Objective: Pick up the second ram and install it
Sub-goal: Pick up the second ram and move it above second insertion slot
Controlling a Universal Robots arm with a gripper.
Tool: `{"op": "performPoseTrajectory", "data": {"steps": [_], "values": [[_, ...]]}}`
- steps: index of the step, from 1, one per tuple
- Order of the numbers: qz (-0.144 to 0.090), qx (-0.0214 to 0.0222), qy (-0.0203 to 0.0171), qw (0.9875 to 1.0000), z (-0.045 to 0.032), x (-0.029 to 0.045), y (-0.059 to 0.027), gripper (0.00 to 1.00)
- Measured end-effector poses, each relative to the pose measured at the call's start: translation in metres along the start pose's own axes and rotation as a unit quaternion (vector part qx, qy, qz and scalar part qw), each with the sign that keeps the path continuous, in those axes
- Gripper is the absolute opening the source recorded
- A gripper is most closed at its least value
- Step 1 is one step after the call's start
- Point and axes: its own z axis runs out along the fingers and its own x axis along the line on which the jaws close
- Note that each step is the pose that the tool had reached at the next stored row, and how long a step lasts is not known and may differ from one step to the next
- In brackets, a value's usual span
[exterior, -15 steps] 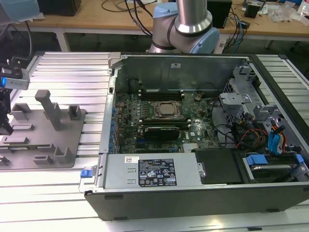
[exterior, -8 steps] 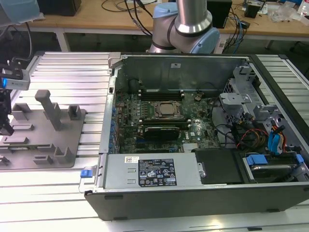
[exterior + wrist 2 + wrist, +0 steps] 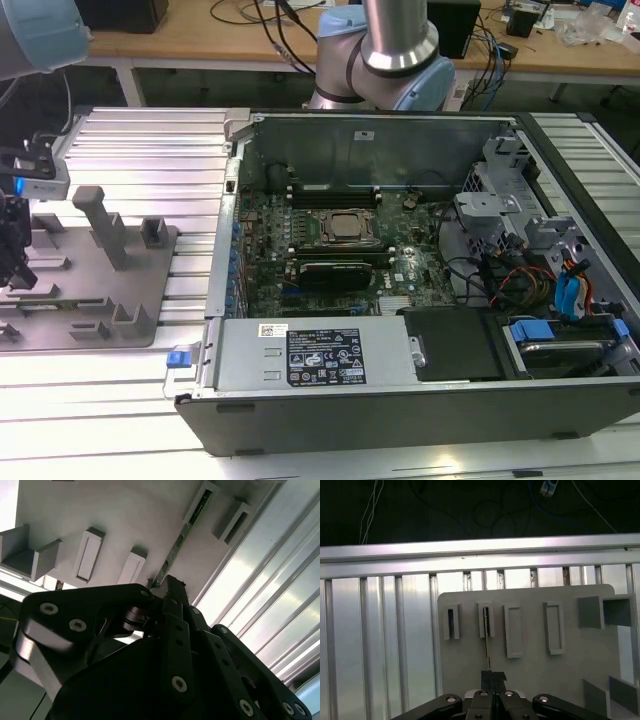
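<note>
Pinched shut, the gripper (image 3: 493,676) clasped the second ram (image 3: 178,542), which stood on edge in a grey tray (image 3: 530,680) slot on the ribbed aluminium table (image 3: 380,645). An open computer case (image 3: 400,390) sat at the exterior view's right, with a cable-strewn wooden bench (image 3: 230,35) far behind.

Second ram (image 3: 177,542): one, standing on edge in the grey tray
Grey tray (image 3: 530,680): one
Raised slot blocks (image 3: 513,630) on the tray: four in a row in the first wrist view
Open computer case (image 3: 400,410): one
CPU socket (image 3: 345,228): one
Tool (image 3: 493,676): one
</note>
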Motion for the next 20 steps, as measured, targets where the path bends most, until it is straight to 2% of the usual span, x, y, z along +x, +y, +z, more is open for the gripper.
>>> {"op": "performPoseTrajectory", "data": {"steps": [8, 11, 15, 16, 17, 18, 20], "values": [[-0.006, -0.0002, 0.0003, 1.0, 0.0151, 0.0005, -0.0001, 0.08], [-0.02, -0.0008, 0.0009, 0.9998, 0.0169, 0.0006, -0.0001, 0.08], [-0.021, -0.0007, 0.0008, 0.9998, 0.017, 0.0006, -0.0001, 0.09], [-0.021, -0.0007, 0.0008, 0.9998, 0.017, 0.0006, -0.0001, 0.21], [-0.021, -0.0007, 0.0008, 0.9998, 0.017, 0.0006, -0.0001, 0.21], [-0.021, -0.0007, 0.0008, 0.9998, 0.017, 0.0006, -0.0001, 0.28], [-0.021, -0.0007, 0.0007, 0.9998, 0.0199, 0.0007, 0.0003, 0.28]]}}
